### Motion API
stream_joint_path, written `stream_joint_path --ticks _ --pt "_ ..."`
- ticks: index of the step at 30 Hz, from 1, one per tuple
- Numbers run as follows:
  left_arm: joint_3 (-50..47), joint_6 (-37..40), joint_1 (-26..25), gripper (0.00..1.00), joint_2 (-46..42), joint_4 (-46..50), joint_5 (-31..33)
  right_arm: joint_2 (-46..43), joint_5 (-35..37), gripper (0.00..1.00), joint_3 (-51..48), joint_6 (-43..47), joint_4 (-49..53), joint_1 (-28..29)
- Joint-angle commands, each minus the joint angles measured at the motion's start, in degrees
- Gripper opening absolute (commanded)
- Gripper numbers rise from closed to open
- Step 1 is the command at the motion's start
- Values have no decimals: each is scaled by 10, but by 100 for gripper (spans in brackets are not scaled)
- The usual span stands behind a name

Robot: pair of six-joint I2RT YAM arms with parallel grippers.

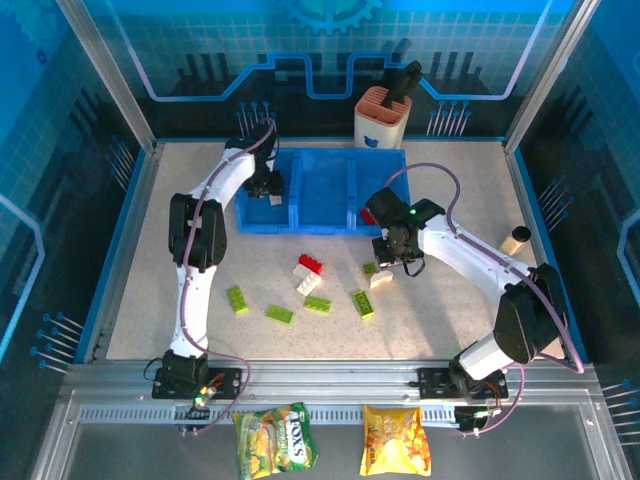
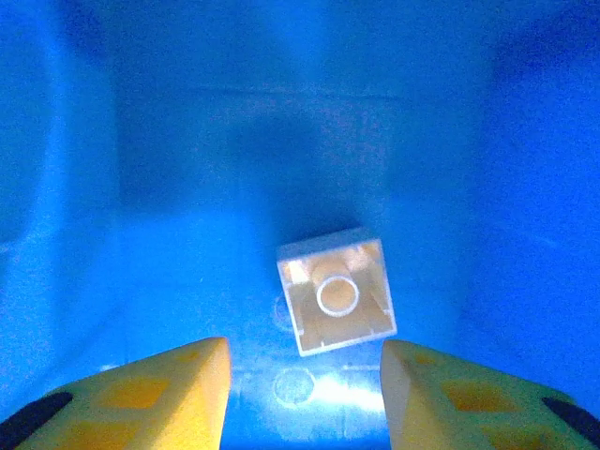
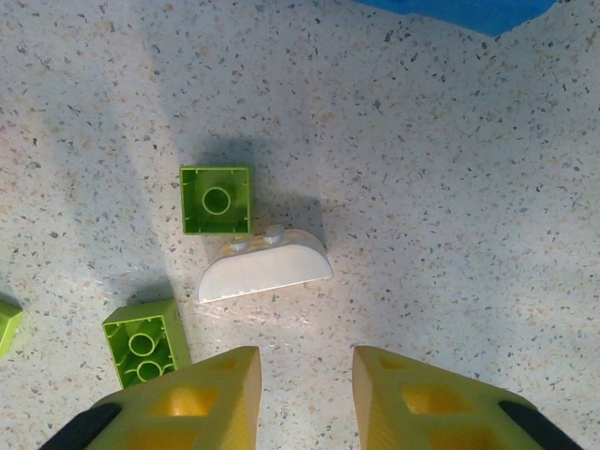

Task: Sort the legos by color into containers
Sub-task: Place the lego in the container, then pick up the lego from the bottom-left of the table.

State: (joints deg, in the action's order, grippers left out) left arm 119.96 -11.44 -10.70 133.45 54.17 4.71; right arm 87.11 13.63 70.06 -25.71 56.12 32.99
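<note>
Hovering inside the leftmost compartment (image 2: pixel 187 216) of the containers (image 1: pixel 300 226), the left jaws stand spread, yellow fingertips (image 2: pixel 159 389) either side of bare blue floor, pinching nothing. One cream brick (image 2: pixel 336 302) lies just ahead on the compartment floor, hollow side up, askew, touching neither tip; judged delivered. Step in hand for this arm: get out cleanly. Best to rise straight up until the tips are above the rim, then swing toward the table (image 1: pixel 140 300), so no tip clips the brick or a divider. Right jaws hang well above the table, tips (image 3: pixel 187 398) narrowly parted, nothing between them. Just ahead lies a cream half-round brick (image 3: pixel 265 272) on its side, studs pointing at a lime square brick (image 3: pixel 217 199); touching or just apart, cannot tell. A second lime brick (image 3: pixel 145 342) sits near the left tip. If the half-round is the target, the gap looks too narrow: widen first, then close across its thin flat faces, keeping clear of the lime neighbours. In the top view, the remaining legos lie loose on the table between the arms: a red brick (image 1: pixel 311 264) against a cream one (image 1: pixel 308 282), lime pieces (image 1: pixel 280 313) scattered nearby.
</note>
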Motion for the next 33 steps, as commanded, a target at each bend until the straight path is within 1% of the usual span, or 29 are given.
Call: stream_joint_path --ticks 1,8,13,21,28,33 --pt "-27 9 -6 47 -74 15 -12 -11 11 33 -4 -10 14 8" --pt "-120 3 -5 47 -164 -2 -24 -6 7 33 -14 -12 7 7" --pt "-188 -1 -6 47 -226 -6 -23 2 5 33 -14 -11 3 8" --pt "-323 -9 -6 47 -326 -17 -14 18 0 33 -10 -10 -2 19" --pt "-464 -48 -5 48 -418 -27 -17 24 -1 32 -13 -8 -5 24" --pt "-556 -93 -6 49 -469 -39 -3 27 -5 32 -20 -8 -10 30"
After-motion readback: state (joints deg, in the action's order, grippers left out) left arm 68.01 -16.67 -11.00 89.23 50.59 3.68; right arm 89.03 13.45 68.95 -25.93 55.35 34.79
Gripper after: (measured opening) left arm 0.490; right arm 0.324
